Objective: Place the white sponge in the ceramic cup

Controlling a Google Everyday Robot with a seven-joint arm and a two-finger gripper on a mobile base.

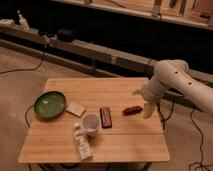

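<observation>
Now we must carry the pale two-finger gripper (148,109), fingers wide and empty at centre-right, leftward over the flat cream-white sponge (76,108), left of centre, beside the round glossy white ceramic cup (90,123).

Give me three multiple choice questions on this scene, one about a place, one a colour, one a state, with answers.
1. Where is the white sponge? A on the floor; B on the table beside the plate; C on the rear shelf.
2. What colour is the small object nearest the gripper? A red; B blue; C yellow.
3. The gripper, at the table's right edge, is: A open and empty; B shut on the sponge; C shut on the plate.
Answers: B, it lies flat right of the plate; A, it looks red; A, it holds nothing.
</observation>
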